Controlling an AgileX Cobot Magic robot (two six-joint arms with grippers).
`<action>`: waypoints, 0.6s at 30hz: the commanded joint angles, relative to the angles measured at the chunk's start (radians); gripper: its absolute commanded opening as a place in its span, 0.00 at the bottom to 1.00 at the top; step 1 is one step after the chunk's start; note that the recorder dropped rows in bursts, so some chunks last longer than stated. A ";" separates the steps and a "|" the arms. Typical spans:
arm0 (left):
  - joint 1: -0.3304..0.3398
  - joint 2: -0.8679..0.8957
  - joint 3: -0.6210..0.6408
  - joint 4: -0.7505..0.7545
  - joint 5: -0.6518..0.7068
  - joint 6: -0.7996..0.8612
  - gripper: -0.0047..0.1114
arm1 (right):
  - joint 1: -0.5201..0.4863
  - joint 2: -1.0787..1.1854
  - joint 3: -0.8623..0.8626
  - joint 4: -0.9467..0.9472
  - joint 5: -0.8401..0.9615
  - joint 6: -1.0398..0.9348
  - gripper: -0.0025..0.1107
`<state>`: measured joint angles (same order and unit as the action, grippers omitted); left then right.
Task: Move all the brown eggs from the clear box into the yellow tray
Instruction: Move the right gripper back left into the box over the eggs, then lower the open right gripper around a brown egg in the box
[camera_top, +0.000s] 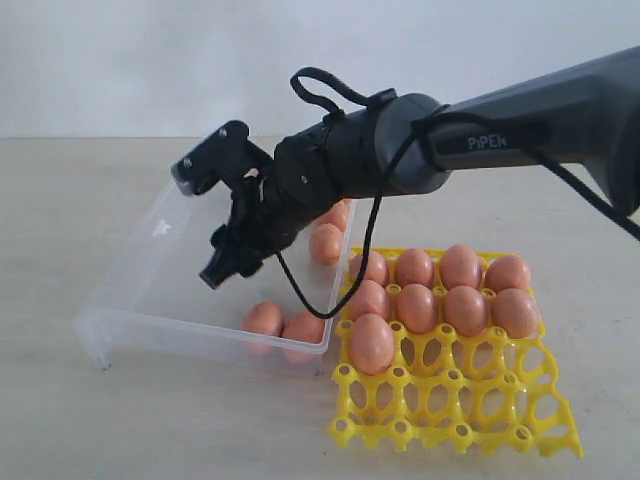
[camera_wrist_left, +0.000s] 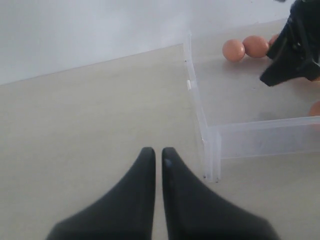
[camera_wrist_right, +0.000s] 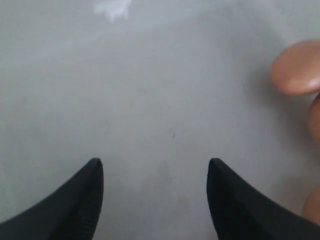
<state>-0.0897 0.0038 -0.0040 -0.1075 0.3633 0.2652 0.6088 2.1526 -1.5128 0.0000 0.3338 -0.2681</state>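
**Exterior view.**
- Clear box: on the left half of the tabletop, set in from its far edge.
- Yellow tray: just beside the box, toward the near right corner.
- Brown eggs: nine sit in tray cells, in rows of four, four and one. At least four lie loose in the box, two of them at its near corner beside the tray.
- Right gripper: above the box floor, angled downward.

**Left wrist view.**
- Left gripper: fingers drawn almost together and holding nothing, over bare tabletop just outside a box corner.

**Right wrist view.**
- Fingers: spread wide with nothing between them. The box floor lies beneath and eggs lie off to one side.
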 joint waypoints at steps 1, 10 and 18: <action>0.004 -0.004 0.004 0.000 -0.004 -0.011 0.08 | 0.001 -0.039 -0.005 -0.013 0.348 -0.182 0.50; 0.004 -0.004 0.004 0.000 -0.004 -0.011 0.08 | 0.001 -0.102 -0.007 0.005 0.356 -0.094 0.50; 0.004 -0.004 0.004 0.000 -0.004 -0.011 0.08 | 0.001 -0.137 -0.063 0.123 0.356 -0.108 0.50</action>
<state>-0.0897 0.0038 -0.0040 -0.1075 0.3633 0.2652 0.6088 2.0343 -1.5536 0.0485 0.6473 -0.3763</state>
